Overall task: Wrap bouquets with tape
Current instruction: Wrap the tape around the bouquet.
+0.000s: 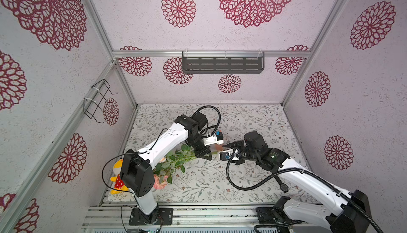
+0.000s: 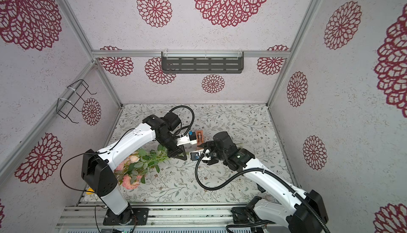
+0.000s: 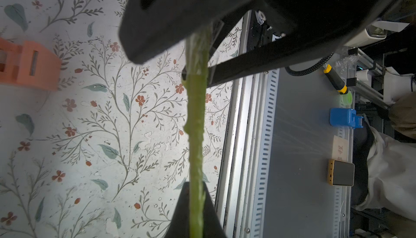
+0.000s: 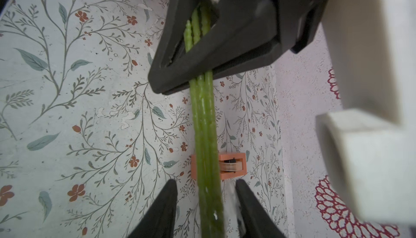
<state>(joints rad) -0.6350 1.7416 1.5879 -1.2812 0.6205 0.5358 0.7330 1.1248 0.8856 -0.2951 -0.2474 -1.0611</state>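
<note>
Green, knobbly plastic stems (image 4: 203,124) of the bouquets (image 2: 143,164) run bunched through the left arm's jaws, which pinch them tight. Ruffled pink blooms (image 2: 130,181) lie toward that arm's base. The right arm's jaws stand spread either side of the stems. A blocky orange tape dispenser (image 2: 200,137) sits on the leaf-printed surface (image 2: 180,183) just beyond.

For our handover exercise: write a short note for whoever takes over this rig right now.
Left hand: shut on the green stems of the pink-and-peach artificial-flower bouquet.
Right hand: open, jaws either side of those stems.
Orange block-shaped tape dispenser: on the floral-patterned table beside the stems, in neither hand.
Done: stems gathered and held. Left: the taping; cannot tell whether any tape is on yet.
</note>
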